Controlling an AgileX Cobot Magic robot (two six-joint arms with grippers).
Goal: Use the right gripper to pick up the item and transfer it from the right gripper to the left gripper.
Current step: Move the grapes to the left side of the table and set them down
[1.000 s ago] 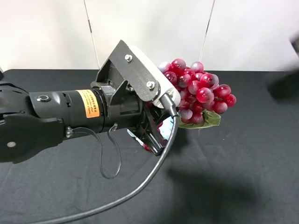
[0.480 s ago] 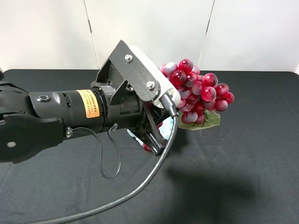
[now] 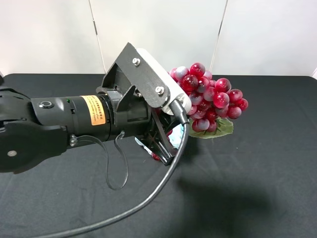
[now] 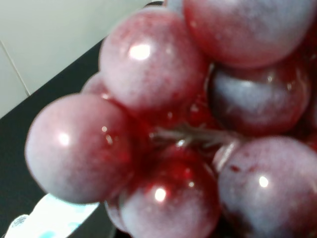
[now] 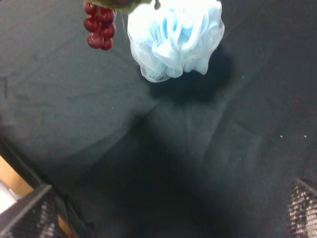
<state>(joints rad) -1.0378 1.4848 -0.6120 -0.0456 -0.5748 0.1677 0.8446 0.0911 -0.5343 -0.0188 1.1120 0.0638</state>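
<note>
The grape bunch (image 3: 210, 101), glossy dark red and pink with a green leaf (image 3: 220, 128), hangs in the air above the black table. My left gripper (image 3: 162, 143), on the arm with the orange label, is shut on it; the wrist plate hides the grip. The grapes (image 4: 168, 124) fill the left wrist view. The right gripper is out of the exterior high view. In the right wrist view my right gripper (image 5: 166, 208) is open and empty, with its fingers (image 5: 29, 213) at the frame's corners. One end of the bunch (image 5: 99, 27) shows there too.
A fluffy pale-blue mesh puff (image 5: 173, 39) lies on the black tablecloth (image 3: 257, 173), under the held grapes. A black cable (image 3: 148, 198) loops from the left wrist down over the table. White walls stand behind the table.
The blurred right arm at the right edge of the exterior view has left the frame. The grape bunch has turned slightly in the left gripper and then held still.
</note>
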